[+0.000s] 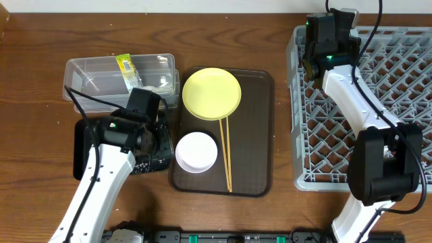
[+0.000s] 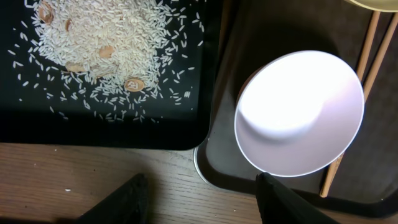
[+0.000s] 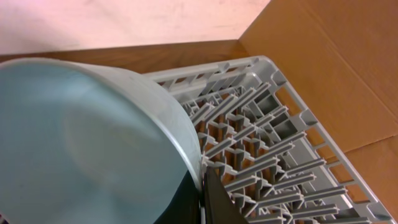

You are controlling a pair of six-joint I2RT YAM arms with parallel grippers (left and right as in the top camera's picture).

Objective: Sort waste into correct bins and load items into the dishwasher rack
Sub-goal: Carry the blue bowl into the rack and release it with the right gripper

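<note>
Wood-grain tabletop [image 1: 40,202], satin; clear glossy plastic tub [image 1: 94,74]; matt grey plastic rack [image 3: 267,143]; smooth light blue bowl [image 3: 81,143]; glossy white bowl [image 2: 298,112]; wooden chopsticks [image 1: 225,155].

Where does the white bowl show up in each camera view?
Overhead: white bowl at lower left of the brown tray, just left of the chopsticks.
Left wrist: white bowl right of centre, chopsticks at its right edge.
Right wrist: not in it; only the rack and light blue bowl.
Shared landmark: the chopsticks, in overhead and left wrist.

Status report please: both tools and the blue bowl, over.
Left tool open, empty, near white bowl. Right tool shut on light blue bowl, over rack. No obstruction seen.
</note>
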